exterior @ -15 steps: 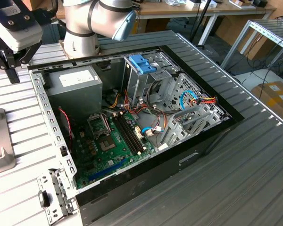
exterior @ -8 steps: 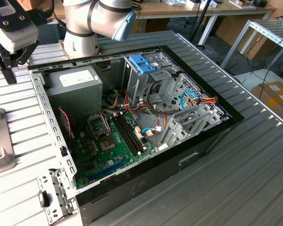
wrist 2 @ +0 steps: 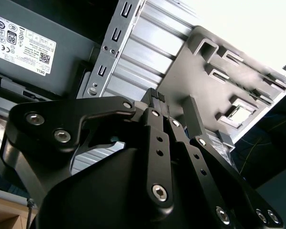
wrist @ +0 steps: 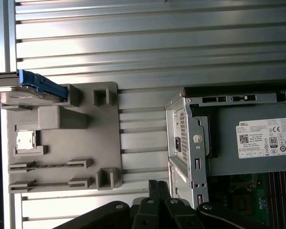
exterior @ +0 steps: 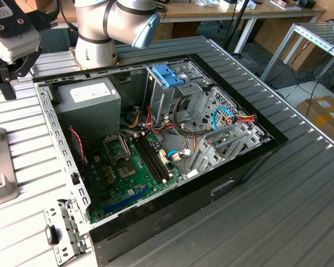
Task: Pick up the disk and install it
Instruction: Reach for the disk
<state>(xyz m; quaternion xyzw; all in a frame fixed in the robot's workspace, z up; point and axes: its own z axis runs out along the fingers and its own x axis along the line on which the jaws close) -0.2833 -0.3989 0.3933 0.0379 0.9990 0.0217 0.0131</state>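
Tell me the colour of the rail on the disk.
Bright blue, along the edge of the disk; clearest in the first wrist view.

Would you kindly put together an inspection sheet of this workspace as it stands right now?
Surface: ribbed metal table carrying an open computer case.
Job's things: the disk, blue-railed, stands on edge in a grey fixture plate beside the case; not gripped.
Clutter: metal bracket at a corner of the case.
Grippers: gripper shut, holding nothing, above the table beside the case.
Cables: red, yellow and black wire bundle and a blue cable inside the case.
Surroundings: metal frame rack and a cardboard box beyond the table.
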